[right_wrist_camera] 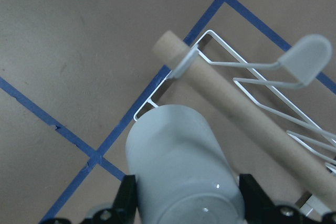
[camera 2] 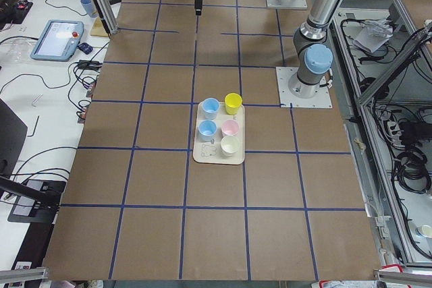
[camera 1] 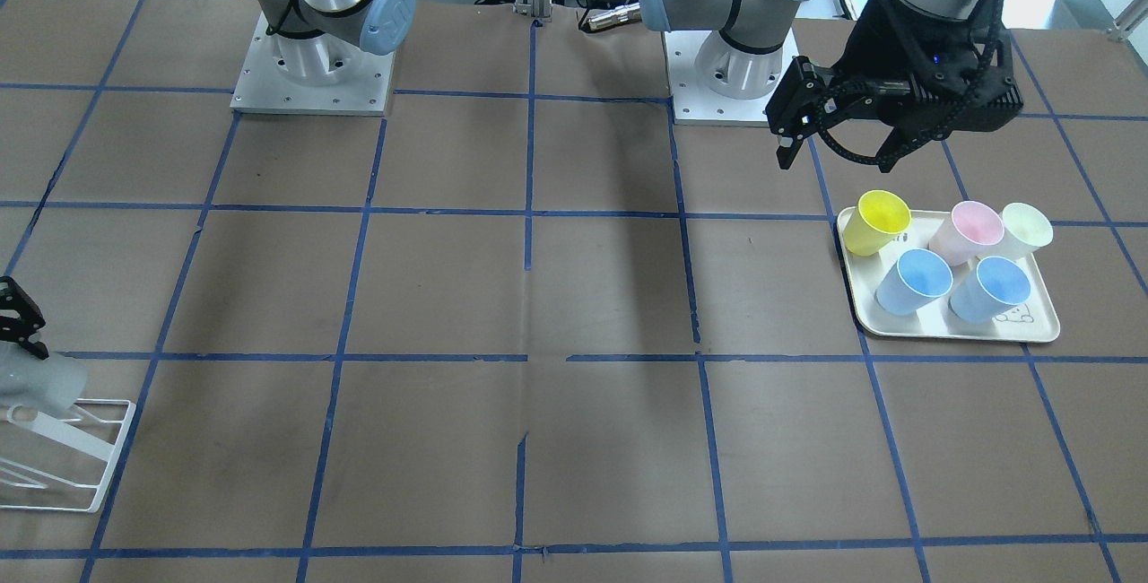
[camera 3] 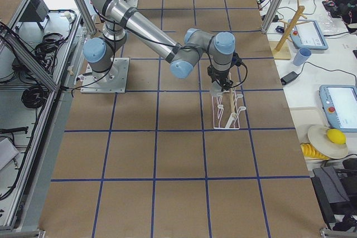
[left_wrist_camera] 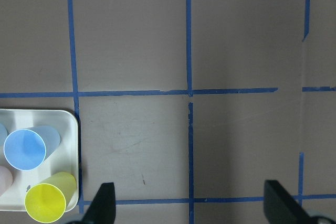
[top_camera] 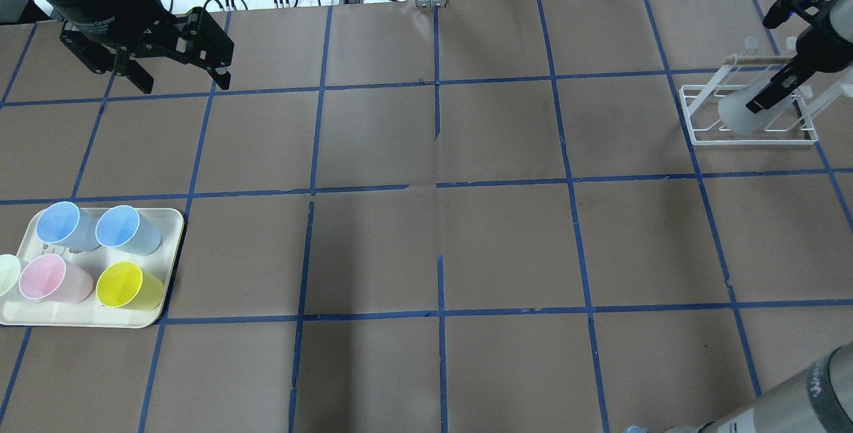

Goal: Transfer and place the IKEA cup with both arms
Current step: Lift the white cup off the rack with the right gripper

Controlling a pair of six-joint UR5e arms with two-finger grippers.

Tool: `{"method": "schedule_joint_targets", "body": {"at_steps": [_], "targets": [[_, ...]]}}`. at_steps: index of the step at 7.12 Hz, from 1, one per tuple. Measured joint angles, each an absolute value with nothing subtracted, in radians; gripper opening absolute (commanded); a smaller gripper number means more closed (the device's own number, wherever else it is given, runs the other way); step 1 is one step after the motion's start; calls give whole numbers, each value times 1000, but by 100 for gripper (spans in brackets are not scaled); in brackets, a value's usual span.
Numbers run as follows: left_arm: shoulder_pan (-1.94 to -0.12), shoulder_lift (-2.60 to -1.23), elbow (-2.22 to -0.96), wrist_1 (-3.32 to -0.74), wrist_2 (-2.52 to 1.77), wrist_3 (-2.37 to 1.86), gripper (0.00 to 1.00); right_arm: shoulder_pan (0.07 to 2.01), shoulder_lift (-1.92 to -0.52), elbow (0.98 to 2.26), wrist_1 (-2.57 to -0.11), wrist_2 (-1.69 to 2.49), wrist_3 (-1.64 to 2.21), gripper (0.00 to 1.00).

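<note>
Lifting off the rack: judging by the layout, the step in hand is lifting the just-gripped cup off the rack, and it is not yet done
IKEA cup (right_wrist_camera: 184, 166): pale grey and tilted, at the far right end of the table (top_camera: 466, 233) over the near corner of the rack; its narrow base is toward the wrist and its mouth slants down toward the wire frame; whether it touches the wire cannot be told
Right gripper (right_wrist_camera: 186, 200): fingers pressed on either side of the cup near its base, pinching it
Left gripper (top_camera: 181, 76): spread wide with nothing between the fingers, hanging above bare table beyond the tray, well apart from the rack
White wire rack (top_camera: 693, 133): low frame with upright pegs ending in flat paddle tips; the nearest paddle tip (right_wrist_camera: 310, 56) lies off to one side of the cup
Wooden dowel (right_wrist_camera: 236, 103): runs along the rack just beside the cup, the likeliest thing to snag the rim
Tray (top_camera: 100, 320): holds two light-blue cups (top_camera: 63, 223), a yellow cup (top_camera: 123, 284), a pink cup (top_camera: 43, 278) and a pale green cup (top_camera: 5, 273); no part in this step
Doing it well: keep the grip firm, lift the cup slowly, and clear the dowel and the rack
Risk: the light rack could slide or tip if the cup pushes it sideways
</note>
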State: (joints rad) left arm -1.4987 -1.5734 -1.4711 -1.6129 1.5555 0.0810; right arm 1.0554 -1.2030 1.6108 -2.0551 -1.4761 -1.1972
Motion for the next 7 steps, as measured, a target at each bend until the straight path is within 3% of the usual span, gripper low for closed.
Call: {"method": "schedule_joint_targets", "body": {"at_steps": [7], "targets": [[-1496, -1574, -1467, -1611, 1554, 84, 100, 1055, -1316, 1606, -1975, -1491, -1193, 51]]}}
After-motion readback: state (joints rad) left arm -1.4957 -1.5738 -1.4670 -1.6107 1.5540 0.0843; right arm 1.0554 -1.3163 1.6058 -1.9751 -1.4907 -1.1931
